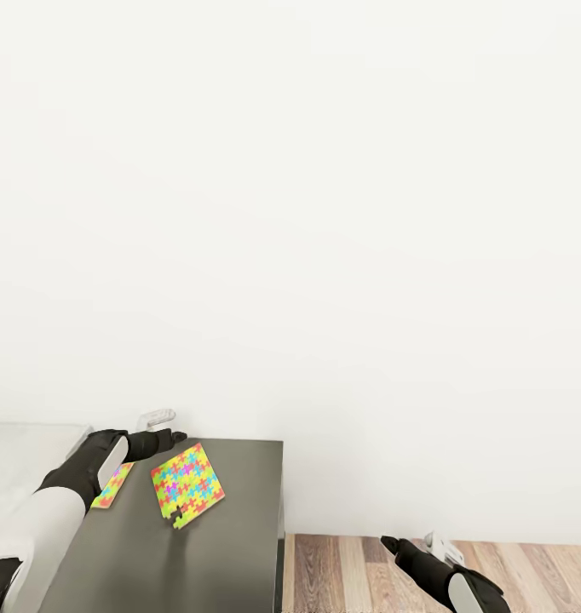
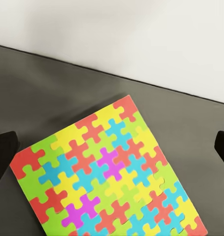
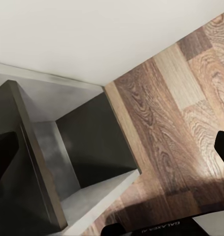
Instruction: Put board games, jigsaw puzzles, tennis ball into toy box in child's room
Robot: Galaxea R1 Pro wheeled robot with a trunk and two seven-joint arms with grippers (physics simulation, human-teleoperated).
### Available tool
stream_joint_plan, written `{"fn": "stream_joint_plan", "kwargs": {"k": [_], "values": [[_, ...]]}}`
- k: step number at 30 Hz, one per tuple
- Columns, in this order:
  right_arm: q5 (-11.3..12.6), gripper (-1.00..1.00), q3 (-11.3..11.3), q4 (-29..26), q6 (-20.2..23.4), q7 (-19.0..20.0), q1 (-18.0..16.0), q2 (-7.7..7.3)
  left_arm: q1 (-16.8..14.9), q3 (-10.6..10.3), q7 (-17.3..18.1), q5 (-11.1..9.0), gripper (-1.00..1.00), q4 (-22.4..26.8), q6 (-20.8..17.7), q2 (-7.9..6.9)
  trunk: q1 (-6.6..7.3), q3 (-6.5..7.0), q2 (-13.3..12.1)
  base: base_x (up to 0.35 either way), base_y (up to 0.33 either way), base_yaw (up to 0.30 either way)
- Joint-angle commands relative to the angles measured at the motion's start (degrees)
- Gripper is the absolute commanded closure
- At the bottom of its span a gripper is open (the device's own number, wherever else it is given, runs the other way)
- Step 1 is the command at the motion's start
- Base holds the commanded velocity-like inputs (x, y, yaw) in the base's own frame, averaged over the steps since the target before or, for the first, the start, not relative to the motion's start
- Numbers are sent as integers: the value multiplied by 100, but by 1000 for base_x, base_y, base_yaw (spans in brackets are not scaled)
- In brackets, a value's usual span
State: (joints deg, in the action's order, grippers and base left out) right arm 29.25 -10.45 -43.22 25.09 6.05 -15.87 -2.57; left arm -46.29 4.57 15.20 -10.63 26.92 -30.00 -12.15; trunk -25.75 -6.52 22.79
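Left hand [image 1: 173, 438] hovers over the far left part of the dark tabletop [image 1: 231, 545], its fingers spread apart with nothing between them; in the left wrist view the two dark fingertips [image 2: 3, 155] sit at either edge with the colourful jigsaw puzzle [image 2: 107, 172] lying flat between and below them. From the head view that puzzle [image 1: 186, 484] rests near the tabletop's back edge, turned like a diamond, with one piece missing at its near corner. A second jigsaw puzzle [image 1: 112, 485] lies just beside it to the left, partly hidden under the left forearm.

Right hand [image 1: 391, 543] hangs low over the wooden floor [image 1: 495, 562] beside the tabletop, open and empty, its wrist camera looking at the floor and the grey side of the furniture.

The puzzle looks thin, light and flat, likely a stiff sheet, though if the pieces are separate it could flex or shed them. Lying flush on a smooth surface, it offers no side to pinch from above. A likely hold is on a corner or edge, perhaps after sliding it so that it overhangs the tabletop's rim, pinching across its thickness. The toy box is out of sight here
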Motion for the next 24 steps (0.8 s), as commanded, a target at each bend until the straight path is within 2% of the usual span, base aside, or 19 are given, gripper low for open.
{"fn": "stream_joint_plan", "kwargs": {"k": [1,6,24], "values": [[11,-100,-19,-6,34,19,-4,2,-6,28,15,-21,-100,6,-23,1,-3,-22,13,0,0,0],[11,-100,-19,-3,32,15,-4,2,-3,26,20,-19,-100,6,103,0,-3,-69,13,0,0,0],[11,-100,-19,-3,31,10,-4,2,-4,35,31,-25,-100,6,135,2,-3,-239,13,0,0,0]]}}
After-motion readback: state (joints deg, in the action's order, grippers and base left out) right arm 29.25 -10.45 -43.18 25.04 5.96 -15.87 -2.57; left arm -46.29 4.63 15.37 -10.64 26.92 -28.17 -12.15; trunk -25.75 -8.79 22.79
